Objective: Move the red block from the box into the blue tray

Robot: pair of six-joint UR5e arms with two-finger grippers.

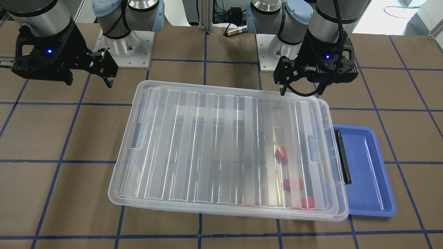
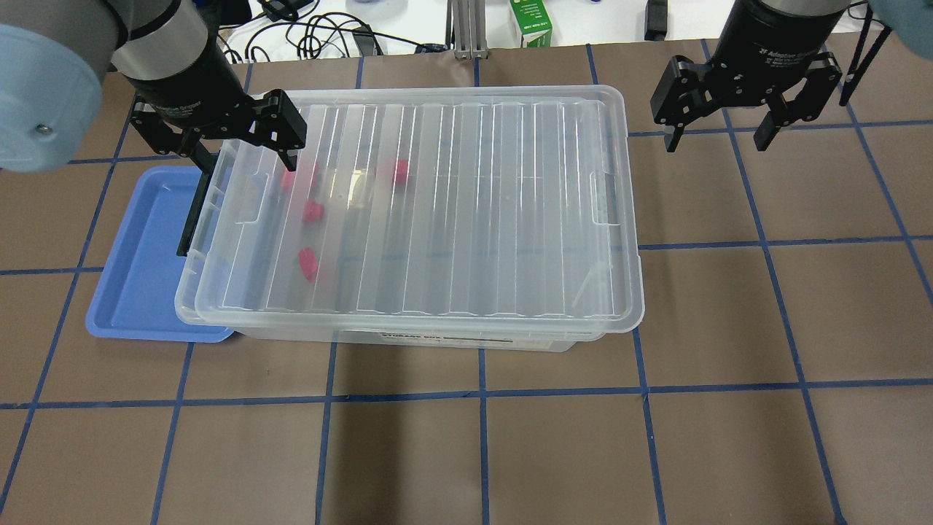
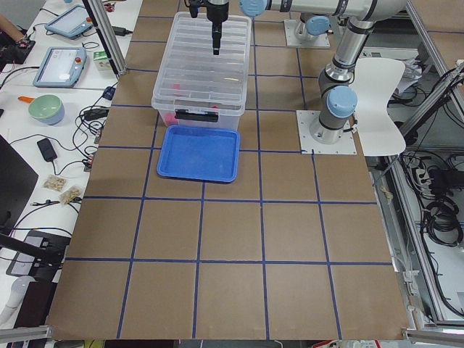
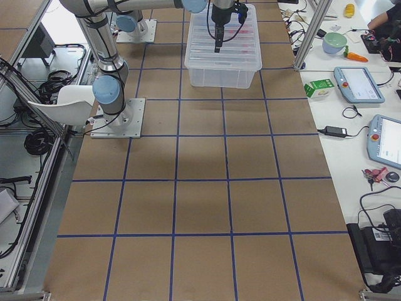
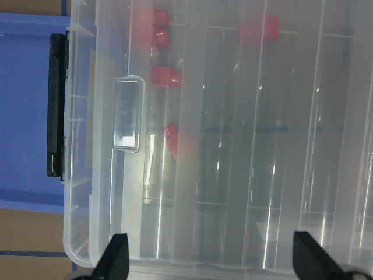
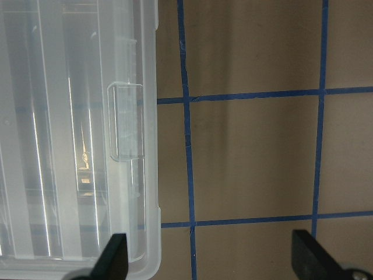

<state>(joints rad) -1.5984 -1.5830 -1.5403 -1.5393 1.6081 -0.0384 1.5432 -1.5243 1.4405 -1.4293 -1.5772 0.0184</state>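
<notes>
The clear box (image 2: 437,219) lies across the table with its ribbed lid (image 1: 207,145) resting on it, slightly askew. Several red blocks (image 2: 312,211) show through the lid at the box's left end, and also in the left wrist view (image 5: 166,76). The blue tray (image 2: 138,277) sits against that end, partly under the box, beside the black latch (image 2: 191,215). My left gripper (image 2: 244,149) is open and empty above the lid's far left corner. My right gripper (image 2: 716,138) is open and empty above the table, right of the box.
A green carton (image 2: 531,22) and cables lie beyond the table's far edge. Brown table with a blue tape grid (image 2: 481,394) extends in front of the box. Tablets and a bowl sit on the operators' side table (image 3: 61,65).
</notes>
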